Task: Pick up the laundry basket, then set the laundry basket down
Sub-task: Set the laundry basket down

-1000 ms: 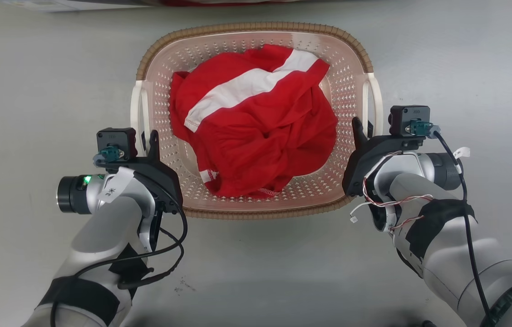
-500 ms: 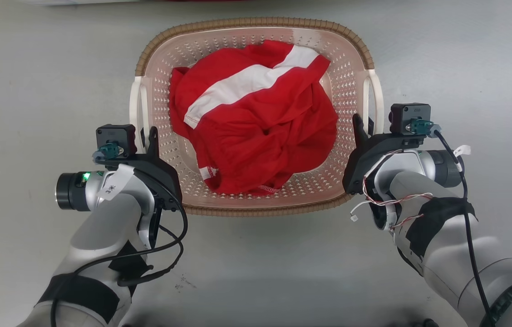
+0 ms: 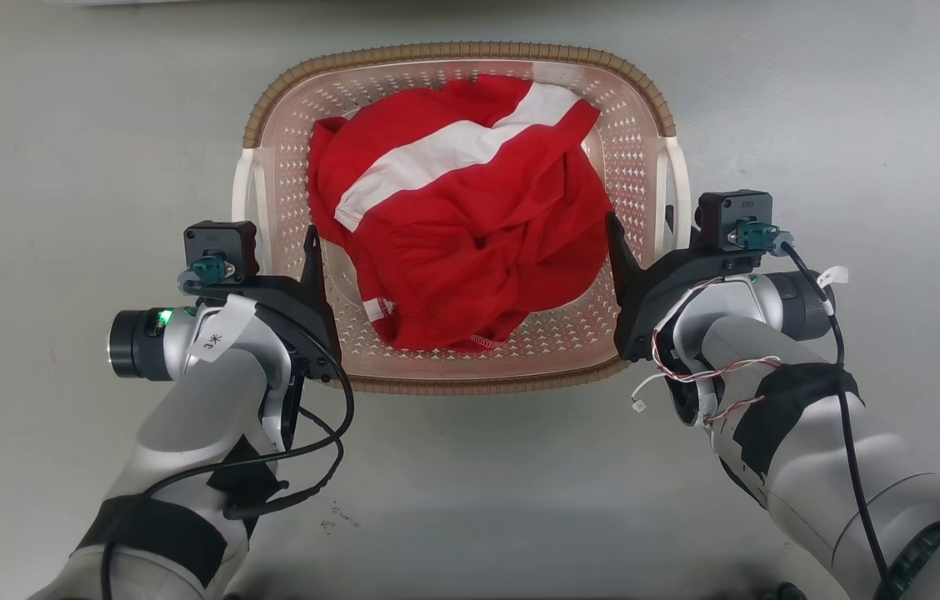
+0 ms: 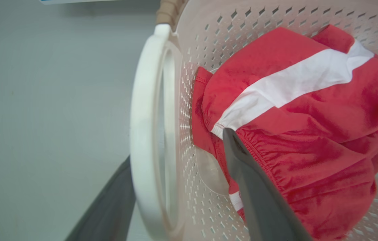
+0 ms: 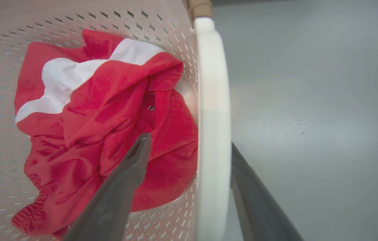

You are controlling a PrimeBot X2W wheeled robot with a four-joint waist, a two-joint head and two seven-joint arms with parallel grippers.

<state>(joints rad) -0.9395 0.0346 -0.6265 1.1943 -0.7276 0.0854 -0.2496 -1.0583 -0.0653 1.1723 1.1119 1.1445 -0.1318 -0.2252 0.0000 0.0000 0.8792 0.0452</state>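
The laundry basket (image 3: 403, 83) sits on the grey floor (image 3: 62, 167) straight ahead, between my arms. It is pale pink-cream with perforated walls, a brown woven-look rim (image 3: 470, 50) and a crumpled red garment (image 3: 462, 242) with a white stripe inside. My left gripper (image 3: 287, 254) is spread wide astride the left handle (image 3: 243, 196), one finger inside near the cloth, the other just outside the handle. My right gripper (image 3: 643, 229) straddles the right handle (image 3: 681, 187) likewise, clamping nothing. Grey floor lies left, right and near of the basket
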